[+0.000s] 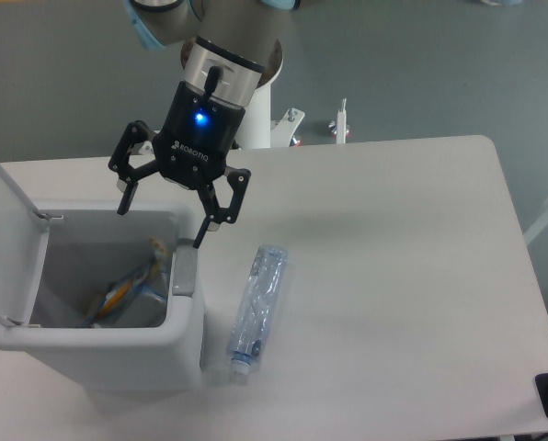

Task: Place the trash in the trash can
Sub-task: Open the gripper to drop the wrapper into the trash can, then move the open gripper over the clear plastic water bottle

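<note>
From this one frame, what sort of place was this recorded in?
Probably a robotics lab or test room: a robot arm's gripper hangs over a plain white table, which holds only a bin and a bottle, on grey floor.

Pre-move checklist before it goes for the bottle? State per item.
1. Gripper empty and open: ok, fingers spread, nothing between them.
2. Snack packet already binned: ok, lies inside the trash can.
3. Lid open: ok, swung up at the left.
4. Water bottle reachable: ok, lying flat on the table beside the can, nothing on it.
5. Clearance between bottle and can wall for a finger: cannot tell from this view.
6. Gripper clear of can rim: cannot tell, height unclear.
</note>
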